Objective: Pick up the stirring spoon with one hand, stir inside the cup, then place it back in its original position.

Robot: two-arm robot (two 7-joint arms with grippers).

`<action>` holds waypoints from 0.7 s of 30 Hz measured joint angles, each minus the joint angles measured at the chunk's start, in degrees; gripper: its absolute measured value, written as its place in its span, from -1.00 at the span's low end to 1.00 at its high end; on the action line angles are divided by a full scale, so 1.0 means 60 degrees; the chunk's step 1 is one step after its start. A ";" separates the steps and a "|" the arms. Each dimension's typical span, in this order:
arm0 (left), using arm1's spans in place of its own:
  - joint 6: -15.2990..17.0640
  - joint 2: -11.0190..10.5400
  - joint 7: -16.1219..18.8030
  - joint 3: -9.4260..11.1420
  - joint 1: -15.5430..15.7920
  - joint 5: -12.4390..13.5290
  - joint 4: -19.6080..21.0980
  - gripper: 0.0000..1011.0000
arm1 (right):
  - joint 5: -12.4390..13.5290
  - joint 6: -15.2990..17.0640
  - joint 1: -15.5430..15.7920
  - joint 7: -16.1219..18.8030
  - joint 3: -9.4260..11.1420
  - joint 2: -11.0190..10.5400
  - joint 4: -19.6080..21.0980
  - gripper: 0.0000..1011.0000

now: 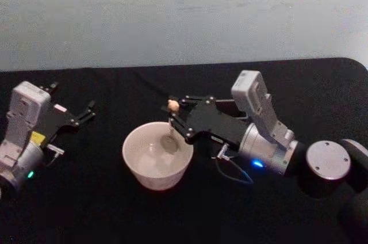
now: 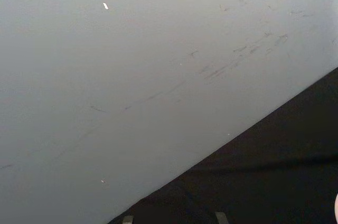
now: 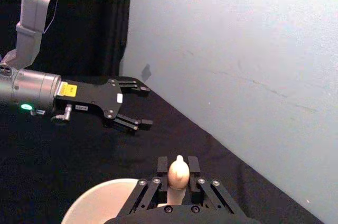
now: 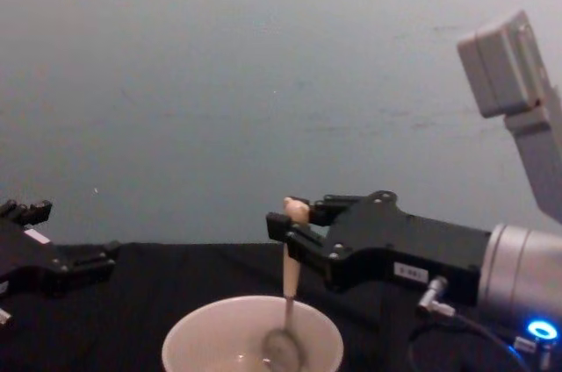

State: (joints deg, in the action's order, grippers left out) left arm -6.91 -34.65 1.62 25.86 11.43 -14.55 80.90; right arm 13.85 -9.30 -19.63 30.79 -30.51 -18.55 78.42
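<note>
Roughly midway, I'd say: the right gripper (image 4: pixel 291 219) pinches the stirring spoon (image 4: pixel 288 280) by its knob, bowl down inside the cup (image 1: pixel 150 179) (stirring stage). Returning it to the holder, probably hidden behind that arm, isn't done. The left gripper (image 1: pixel 87 111) sits parked aside, fingers spread.

Cropped edges, blurred bowl
Chest view: the cup (image 4: pixel 202 324) is cut by the bottom edge, the stirring spoon (image 4: pixel 288 280) has a blurred bowl, the left claw (image 4: pixel 66 233) runs off the left edge.
</note>
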 joint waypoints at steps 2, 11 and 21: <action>0.0000 0.0000 0.0000 0.0000 0.0000 0.0000 0.0000 0.98 | 0.0026 0.0000 0.0084 0.0040 0.0063 -0.0123 0.0120 -0.58; 0.0000 0.0000 0.0000 0.0000 -0.0001 0.0000 0.0000 0.98 | 0.0307 0.0119 0.0571 0.0302 0.0139 -0.0537 0.0800 -0.57; 0.0000 0.0000 0.0000 0.0000 0.0000 0.0000 0.0000 0.98 | 0.0504 0.0230 0.0820 0.0555 -0.0169 -0.0607 0.1298 -0.58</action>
State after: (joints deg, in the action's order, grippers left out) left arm -6.91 -34.65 1.62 25.86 11.43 -14.55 80.90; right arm 16.87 -7.92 -14.72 34.12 -31.52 -22.19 86.21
